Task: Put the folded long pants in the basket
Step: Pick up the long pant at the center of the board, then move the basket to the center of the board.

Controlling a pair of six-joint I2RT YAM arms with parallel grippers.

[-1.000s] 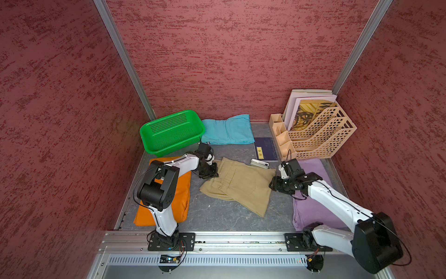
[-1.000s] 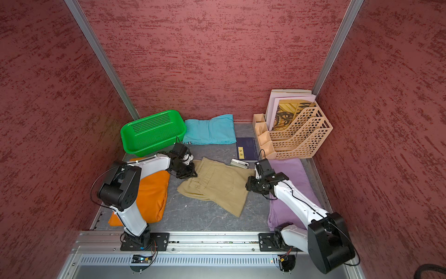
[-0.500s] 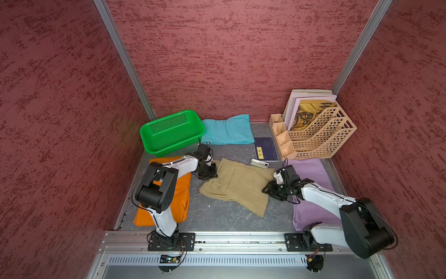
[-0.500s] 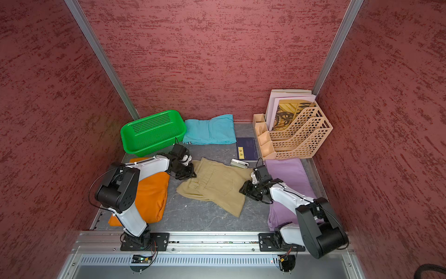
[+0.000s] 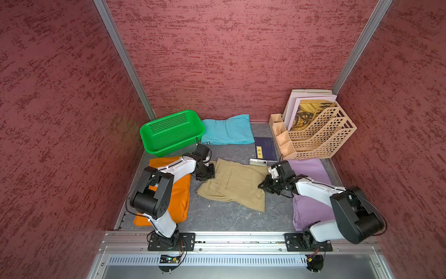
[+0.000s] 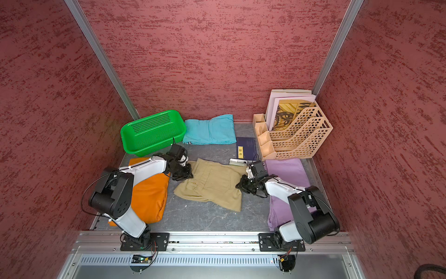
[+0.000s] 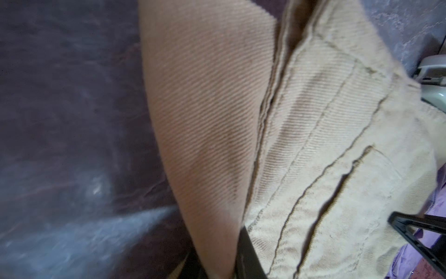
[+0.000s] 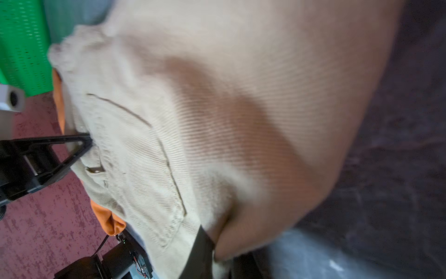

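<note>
The khaki folded long pants [image 5: 231,183] [image 6: 212,186] lie in the middle of the table. My left gripper [image 5: 209,173] [image 7: 217,265] is shut on their left edge, with cloth pinched between the jaws. My right gripper [image 5: 263,185] [image 8: 217,261] is shut on their right edge. The green basket [image 5: 173,145] [image 6: 154,142] stands at the back left, with nothing in it. Teal pants [image 5: 226,129] lie beside the basket. Orange pants [image 5: 179,193] lie under the left arm, and lilac pants [image 5: 311,169] lie under the right arm.
A beige lattice file rack [image 5: 318,135] with papers stands at the back right. A dark blue booklet [image 5: 265,147] and a small white device [image 5: 258,162] lie to the left of it. Red walls close in three sides, and a metal rail [image 5: 229,238] runs along the front.
The right gripper has moved left onto the khaki pants' right edge and closed on the cloth. The left arm has moved slightly left.
</note>
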